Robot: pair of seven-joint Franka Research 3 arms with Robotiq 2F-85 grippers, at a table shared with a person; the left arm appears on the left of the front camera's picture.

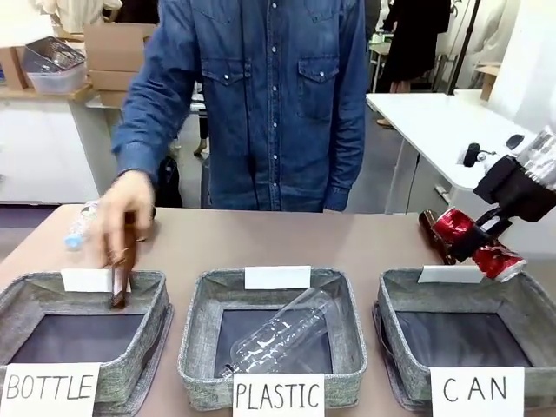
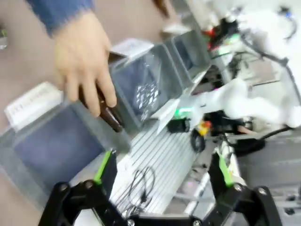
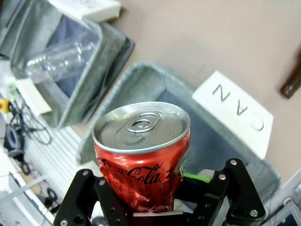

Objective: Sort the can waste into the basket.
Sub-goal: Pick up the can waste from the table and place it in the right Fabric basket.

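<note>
The right gripper (image 3: 157,193) clamps the dented, shiny red can (image 3: 141,155), silver top intact; left gripper (image 2: 163,167) gapes empty.

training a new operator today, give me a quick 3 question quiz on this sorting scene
1. True or false: the right claw is shut on the red can.
2. What lies in the PLASTIC basket? A) a clear plastic bottle B) a silver can C) nothing
3. Fill in: the person's hand holds a brown bottle at the rim of the basket signed ____.

Key: 1 true; 2 A; 3 BOTTLE
</note>
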